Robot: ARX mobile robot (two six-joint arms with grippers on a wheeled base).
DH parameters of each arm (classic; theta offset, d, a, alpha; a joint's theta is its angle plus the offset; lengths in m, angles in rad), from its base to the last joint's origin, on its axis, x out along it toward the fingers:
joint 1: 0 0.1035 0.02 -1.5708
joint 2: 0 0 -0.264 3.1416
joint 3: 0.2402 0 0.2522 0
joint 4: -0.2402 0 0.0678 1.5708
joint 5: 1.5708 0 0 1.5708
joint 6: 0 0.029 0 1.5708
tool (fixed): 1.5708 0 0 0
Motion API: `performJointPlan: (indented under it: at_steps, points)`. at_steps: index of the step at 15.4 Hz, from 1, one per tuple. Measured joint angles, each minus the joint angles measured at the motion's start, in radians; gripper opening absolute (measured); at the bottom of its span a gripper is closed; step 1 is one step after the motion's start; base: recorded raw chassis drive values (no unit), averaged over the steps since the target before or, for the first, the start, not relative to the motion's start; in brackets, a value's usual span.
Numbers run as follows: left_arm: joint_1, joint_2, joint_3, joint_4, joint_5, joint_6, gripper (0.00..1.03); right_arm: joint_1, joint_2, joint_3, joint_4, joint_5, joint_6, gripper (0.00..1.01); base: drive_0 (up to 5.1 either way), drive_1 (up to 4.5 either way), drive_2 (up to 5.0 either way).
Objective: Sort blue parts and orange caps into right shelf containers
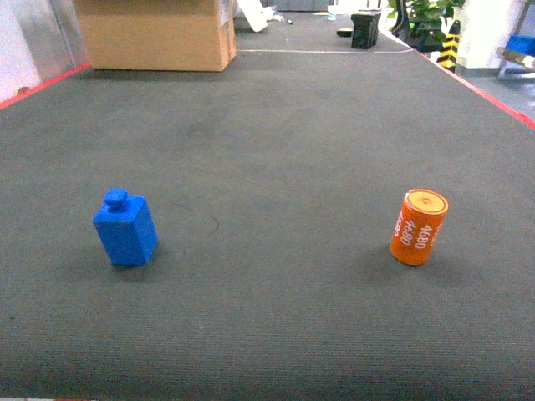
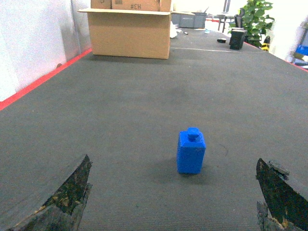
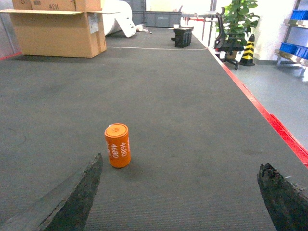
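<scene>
Left wrist view: blue part [image 2: 191, 151] upright on mat, ahead of and between spread, empty left gripper [image 2: 173, 202] fingers; right wrist view: orange cap [image 3: 117, 145] upright, ahead-left of spread, empty right gripper [image 3: 183, 202].

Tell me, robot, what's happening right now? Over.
Both grippers open, holding nothing: left gripper, right gripper. Blue part and orange cap upright on the mat, apart. Nothing between grippers and them. Bins in the background.

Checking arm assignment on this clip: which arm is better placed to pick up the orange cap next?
Right. The orange cap stands just ahead of the open right gripper, left of its centre line. The open left gripper faces the blue part instead.
</scene>
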State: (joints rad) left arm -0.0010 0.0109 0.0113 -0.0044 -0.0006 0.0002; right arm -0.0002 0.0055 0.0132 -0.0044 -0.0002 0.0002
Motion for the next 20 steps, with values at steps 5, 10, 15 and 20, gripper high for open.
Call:
performJointPlan:
  at_steps: [5,10,15,20]
  points:
    - [0.0,0.0,0.0,0.0,0.0,0.0,0.98,0.0,0.0,0.0,0.0,0.0,0.0,0.98,0.0,0.0,0.0]
    - [0.0,0.0,0.0,0.0,0.0,0.0,0.98,0.0,0.0,0.0,0.0,0.0,0.0,0.98,0.0,0.0,0.0]
    - [0.0,0.0,0.0,0.0,0.0,0.0,0.98,0.0,0.0,0.0,0.0,0.0,0.0,0.98,0.0,0.0,0.0]
    - [0.0,0.0,0.0,0.0,0.0,0.0,0.98,0.0,0.0,0.0,0.0,0.0,0.0,0.98,0.0,0.0,0.0]
